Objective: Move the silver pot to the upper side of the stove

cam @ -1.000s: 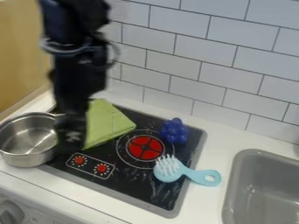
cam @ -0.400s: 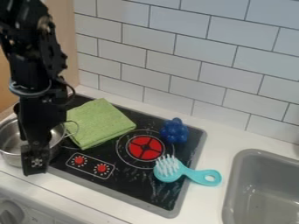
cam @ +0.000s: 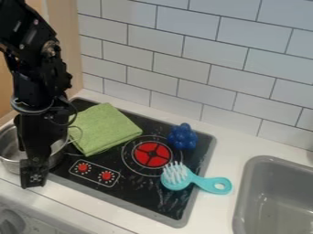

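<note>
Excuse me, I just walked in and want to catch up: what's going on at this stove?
A black robot arm is at work on the silver pot, which sits at the stove's left edge, not yet on its upper side. The gripper is low at the pot's near side; I can't tell whether it has hold. A green cloth lies folded on the stove.
</note>
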